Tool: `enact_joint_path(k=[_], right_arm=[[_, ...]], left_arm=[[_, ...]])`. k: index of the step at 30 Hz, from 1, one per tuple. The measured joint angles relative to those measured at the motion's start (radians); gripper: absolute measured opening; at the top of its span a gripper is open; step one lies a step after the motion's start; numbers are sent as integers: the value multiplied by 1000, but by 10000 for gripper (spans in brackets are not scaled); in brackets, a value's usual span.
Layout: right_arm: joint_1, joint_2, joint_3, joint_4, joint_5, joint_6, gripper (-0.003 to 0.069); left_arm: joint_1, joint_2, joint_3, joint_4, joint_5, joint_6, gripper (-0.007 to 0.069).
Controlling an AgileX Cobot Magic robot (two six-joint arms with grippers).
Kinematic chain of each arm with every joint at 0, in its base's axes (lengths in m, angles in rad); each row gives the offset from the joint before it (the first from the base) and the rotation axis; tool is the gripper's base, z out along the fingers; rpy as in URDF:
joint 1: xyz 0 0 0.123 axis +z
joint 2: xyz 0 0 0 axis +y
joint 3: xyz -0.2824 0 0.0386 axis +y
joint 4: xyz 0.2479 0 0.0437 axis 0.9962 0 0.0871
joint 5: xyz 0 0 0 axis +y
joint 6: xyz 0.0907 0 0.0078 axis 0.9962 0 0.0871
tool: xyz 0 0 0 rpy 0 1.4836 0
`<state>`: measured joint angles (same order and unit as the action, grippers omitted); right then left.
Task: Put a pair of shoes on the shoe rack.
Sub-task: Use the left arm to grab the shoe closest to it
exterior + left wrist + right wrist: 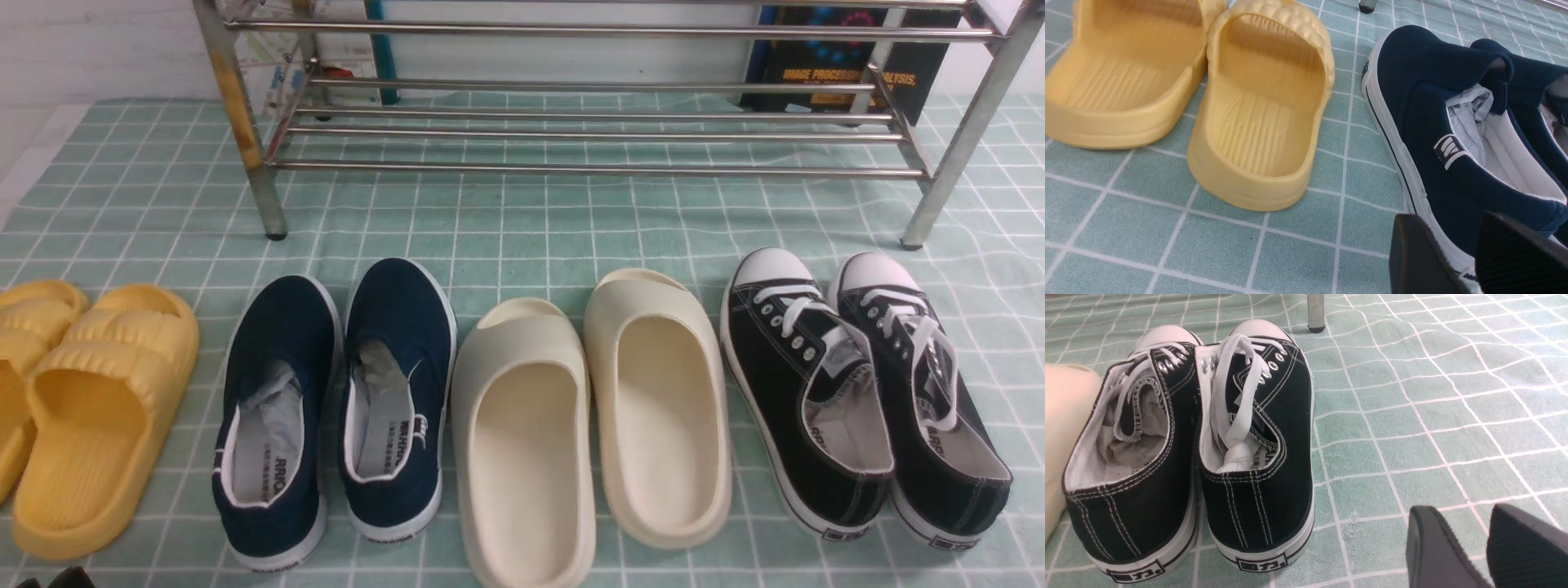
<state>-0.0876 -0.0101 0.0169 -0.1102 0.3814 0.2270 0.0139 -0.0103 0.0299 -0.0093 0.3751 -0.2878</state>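
Plainly, nothing is on the shoe rack yet: in the front view it stands bare at the far side of the counter. Four pairs are lined up on the near side, heels toward the robot and toes toward the rack. From the robot's left they are the yellow slippers, navy shoes, cream slippers and black sneakers. Every shoe's long axis runs near-to-far, the sneakers slanting a little, and neither arm shows plainly here. In the left wrist view the left gripper hangs low at the heel end of the outer navy shoe. Its fingers are slightly apart and hold nothing. That shoe runs away from it toward the rack, and the yellow slippers lie off to one side. In the right wrist view the right gripper is likewise parted and empty. It sits over bare cloth just beside the heel of the outer black sneaker, and a rack leg shows beyond the toes. The task names no pair, so either could serve. The left arm is nearer the navy pair and the right arm nearer the sneakers. Whichever is chosen, I judge the reach should come in from the heel and carry forward along the shoe's length.
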Motion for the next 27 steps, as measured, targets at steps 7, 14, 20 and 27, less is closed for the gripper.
enact_joint_path(k=[7, 14, 20, 27], right_arm=[[0, 0, 0, 0, 0, 0, 239], [0, 0, 0, 0, 0, 0, 239], [0, 0, 0, 0, 0, 0, 239], [0, 0, 0, 0, 0, 0, 239]], left_arm=[[0, 0, 0, -10, -5, 0, 239], [0, 0, 0, -23, -7, -1, 239], [0, 0, 0, -113, -11, -3, 239], [0, 0, 0, -282, -20, -5, 239]])
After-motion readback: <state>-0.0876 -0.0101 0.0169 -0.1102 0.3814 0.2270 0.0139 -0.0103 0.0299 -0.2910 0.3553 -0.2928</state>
